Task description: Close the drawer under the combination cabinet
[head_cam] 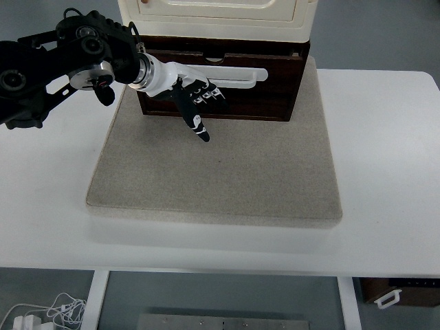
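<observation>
The combination cabinet has a cream upper part (213, 17) and a dark brown drawer (265, 93) below it, standing at the back of a grey mat (220, 172). The drawer front sits nearly flush under the cabinet, with only a thin strip of its inside showing. Its white bar handle (240, 74) runs across the front. My left hand (196, 100) is open, its fingers flat against the drawer front just below the handle, thumb pointing down toward the mat. The right arm is not in view.
The white table (385, 172) surrounds the mat. My left arm (48, 69) reaches in over the table's back left.
</observation>
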